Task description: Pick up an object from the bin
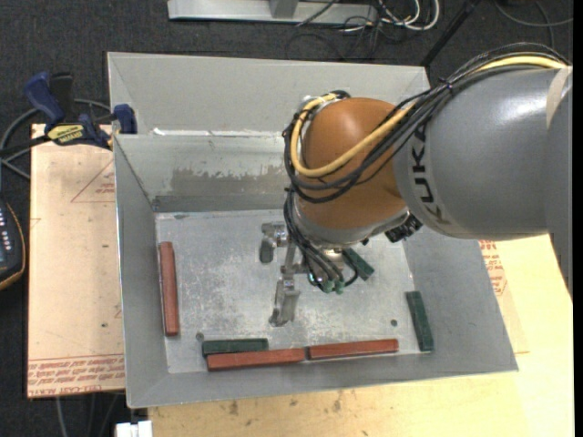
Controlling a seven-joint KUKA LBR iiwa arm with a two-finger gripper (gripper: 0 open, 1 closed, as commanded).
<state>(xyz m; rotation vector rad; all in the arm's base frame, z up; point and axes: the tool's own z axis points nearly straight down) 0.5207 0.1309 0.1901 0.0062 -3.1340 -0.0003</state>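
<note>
My gripper [277,277] hangs over the middle of the bin floor, just left of the orange cover. Its two fingers stand apart, one fingertip [269,244] toward the back and the other toward the front, so it is open with only bare floor between them. A dark green stick [358,268] pokes out from under the cover just right of the gripper, mostly hidden. A short dark green stick [235,345] lies at the front wall, below the gripper.
A red stick [168,289] lies along the left wall. Two more red sticks [255,359] [353,349] lie end to end along the front wall. Another dark green stick [419,320] rests at the right wall. The arm covers the bin's back right.
</note>
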